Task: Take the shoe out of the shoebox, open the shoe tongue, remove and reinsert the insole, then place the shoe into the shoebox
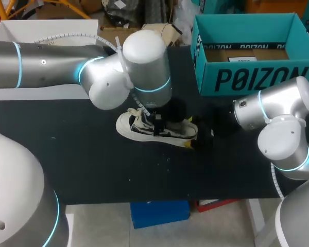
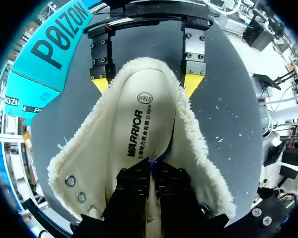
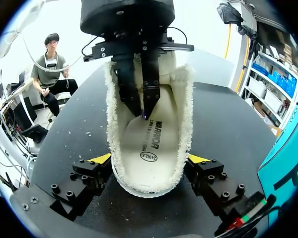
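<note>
The shoe (image 1: 134, 127) was seen standing on its sole near the middle of the desk (image 1: 92, 170), toe to the left and heel to the right. It was outside the shoebox (image 1: 252, 77), which was set open at the far right. The fleece collar (image 2: 201, 148) was spread wide, so that the insole (image 2: 144, 119) was laid bare, lying flat inside the shoe. The left hand (image 2: 151, 171) was held over the shoe from above and sunk into its opening. Its fingers (image 3: 150, 89) were clenched nearly together and their ends were set down on the insole toward the toe. Whether the insole was pinched between them could not be told. The right hand (image 3: 149, 161) was placed low at the heel. Its yellow tips (image 3: 102, 158) were spread wide and pressed against the two sides of the collar, so that the shoe was grasped there.
</note>
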Motion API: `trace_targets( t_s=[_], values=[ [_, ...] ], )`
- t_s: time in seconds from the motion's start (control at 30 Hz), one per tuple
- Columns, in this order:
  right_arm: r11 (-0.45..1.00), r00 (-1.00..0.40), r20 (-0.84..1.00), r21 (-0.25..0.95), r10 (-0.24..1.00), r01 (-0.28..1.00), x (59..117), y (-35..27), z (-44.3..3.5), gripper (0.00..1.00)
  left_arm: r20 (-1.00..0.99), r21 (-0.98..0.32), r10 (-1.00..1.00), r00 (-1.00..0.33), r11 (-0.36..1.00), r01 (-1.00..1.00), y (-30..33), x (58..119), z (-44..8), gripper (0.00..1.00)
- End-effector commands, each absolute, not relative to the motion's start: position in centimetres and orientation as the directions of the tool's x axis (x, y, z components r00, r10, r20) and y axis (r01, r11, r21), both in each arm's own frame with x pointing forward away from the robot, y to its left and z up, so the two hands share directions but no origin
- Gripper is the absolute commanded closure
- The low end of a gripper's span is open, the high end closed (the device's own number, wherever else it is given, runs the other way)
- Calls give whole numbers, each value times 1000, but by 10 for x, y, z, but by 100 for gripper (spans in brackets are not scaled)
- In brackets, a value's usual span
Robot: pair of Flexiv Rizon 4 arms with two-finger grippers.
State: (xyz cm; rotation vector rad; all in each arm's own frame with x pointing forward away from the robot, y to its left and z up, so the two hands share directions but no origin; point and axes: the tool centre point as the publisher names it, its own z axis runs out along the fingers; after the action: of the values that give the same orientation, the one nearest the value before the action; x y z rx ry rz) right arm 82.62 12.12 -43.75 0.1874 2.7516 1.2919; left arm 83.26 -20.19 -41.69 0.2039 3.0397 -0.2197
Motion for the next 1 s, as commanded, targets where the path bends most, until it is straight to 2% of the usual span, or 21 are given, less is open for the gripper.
trace_targets(
  t_s=[0.03, 0.53, 1.0],
  values=[
    [635, -988, -32, 769, 151, 72, 826, 125, -442, 100, 34, -161, 139, -990, 978, 132, -206, 837, -416, 100],
    [635, -988, -32, 769, 151, 72, 826, 125, -442, 100, 80, -166, 137, -987, 979, 122, -212, 822, -407, 100],
    [635, -988, -32, 769, 151, 72, 826, 125, -442, 100, 57, -164, 121, -991, 980, 110, -204, 815, -377, 100]
  ],
)
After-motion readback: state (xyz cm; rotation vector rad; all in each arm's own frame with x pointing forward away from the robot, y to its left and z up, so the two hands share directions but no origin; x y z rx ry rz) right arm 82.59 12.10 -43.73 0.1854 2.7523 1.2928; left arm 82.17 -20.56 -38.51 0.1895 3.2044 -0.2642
